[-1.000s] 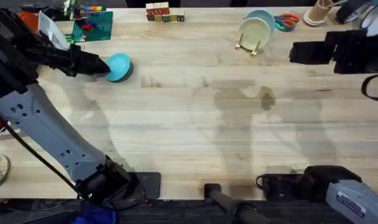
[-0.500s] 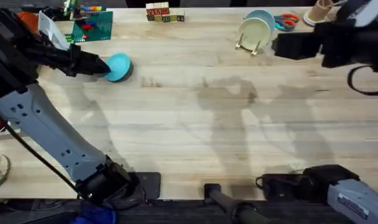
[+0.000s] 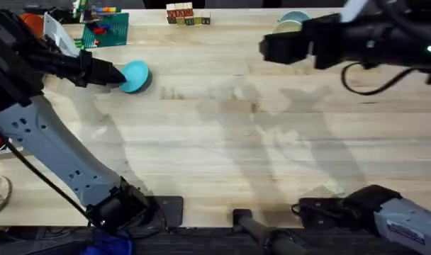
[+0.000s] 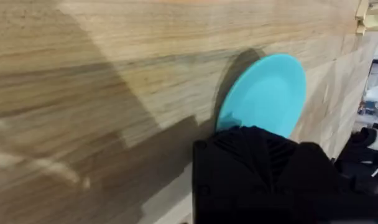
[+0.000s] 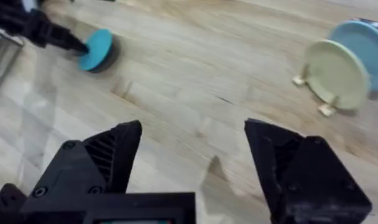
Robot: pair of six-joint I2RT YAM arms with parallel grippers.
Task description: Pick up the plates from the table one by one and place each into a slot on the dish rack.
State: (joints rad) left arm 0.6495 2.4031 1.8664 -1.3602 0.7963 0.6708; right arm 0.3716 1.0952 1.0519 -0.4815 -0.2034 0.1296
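Overhead: left gripper (image 3: 118,76) is pinching the turquoise plate (image 3: 136,75), tilted on the table (image 3: 222,134) near its far left; right gripper (image 3: 266,48) has swung leftward, now covering the dish rack.
Left wrist: plate edge tucked under the fingers.
Right wrist: fingers (image 5: 108,155) spreading wide; cream plate (image 5: 337,75) and pale blue plate (image 5: 366,43) are standing upright in the dish rack (image 5: 313,93).

Broad bare table (image 3: 222,142) mid-way; right arm (image 3: 357,42) overhangs the dish rack (image 5: 329,93)

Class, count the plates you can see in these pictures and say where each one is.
3. The turquoise plate is at the left pincer, on the table. The cream-green plate and pale blue plate stand in the dish rack. Others may be hidden.
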